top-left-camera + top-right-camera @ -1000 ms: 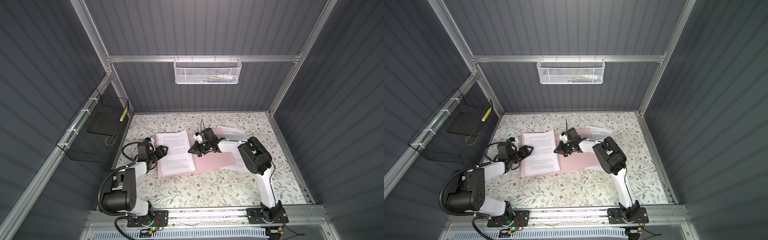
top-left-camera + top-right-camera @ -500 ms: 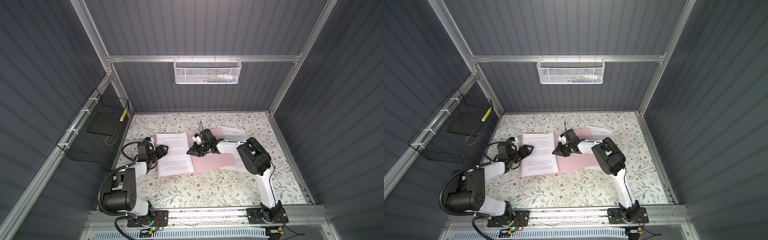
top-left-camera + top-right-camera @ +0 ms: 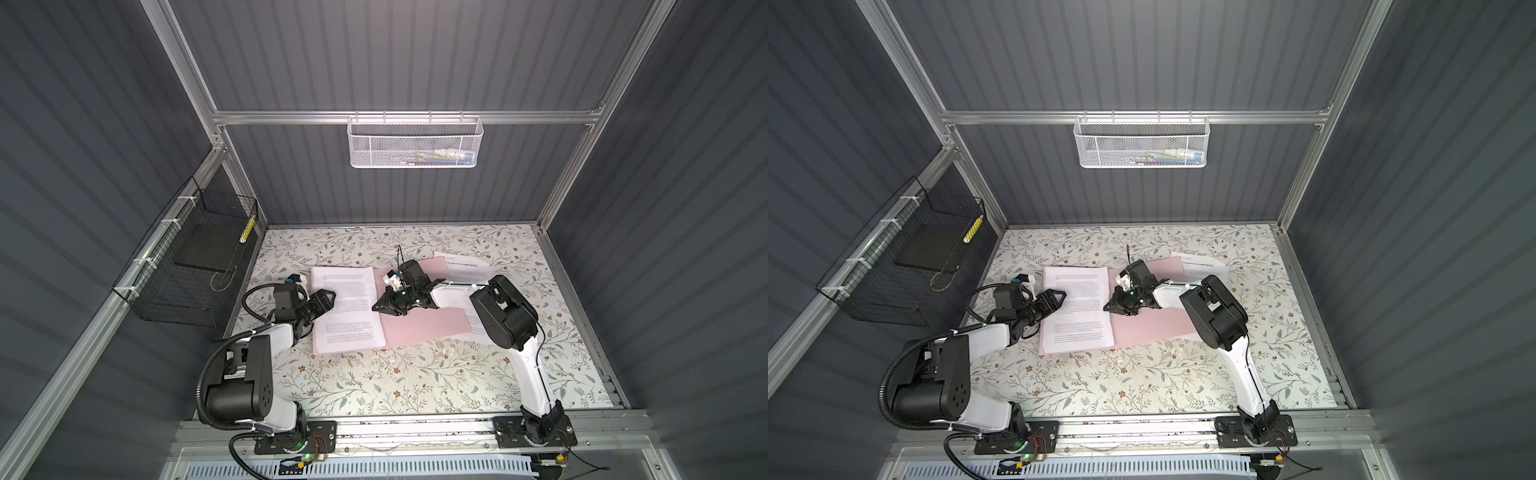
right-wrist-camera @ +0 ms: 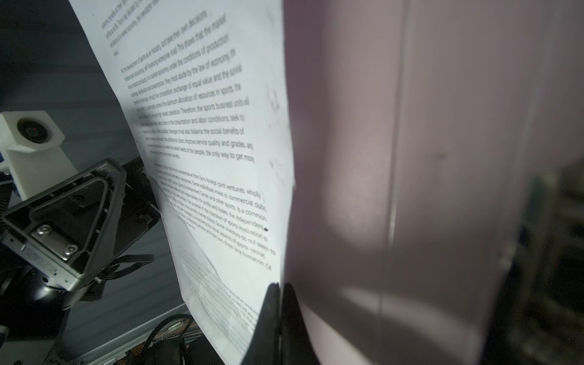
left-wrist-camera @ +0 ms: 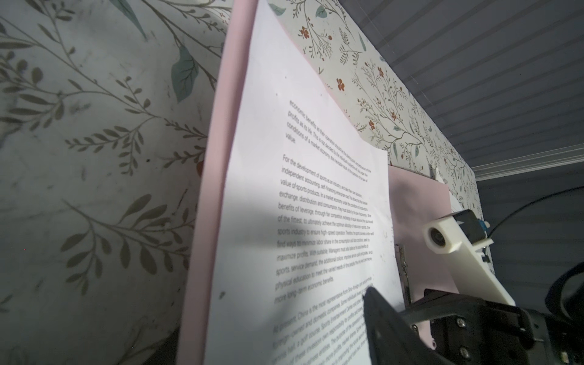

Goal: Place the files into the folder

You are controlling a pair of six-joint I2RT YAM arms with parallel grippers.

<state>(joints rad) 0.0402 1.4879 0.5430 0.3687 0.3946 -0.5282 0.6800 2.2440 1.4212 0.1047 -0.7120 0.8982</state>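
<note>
Now, one sheet lies on the open folder's left flap.
In both top views the left gripper, jaws apart, sits at its outer edge, the right gripper, jaws closed, at its inner edge. Left wrist: sheet on pink folder. Right wrist: closed tips at the sheet's edge.
</note>
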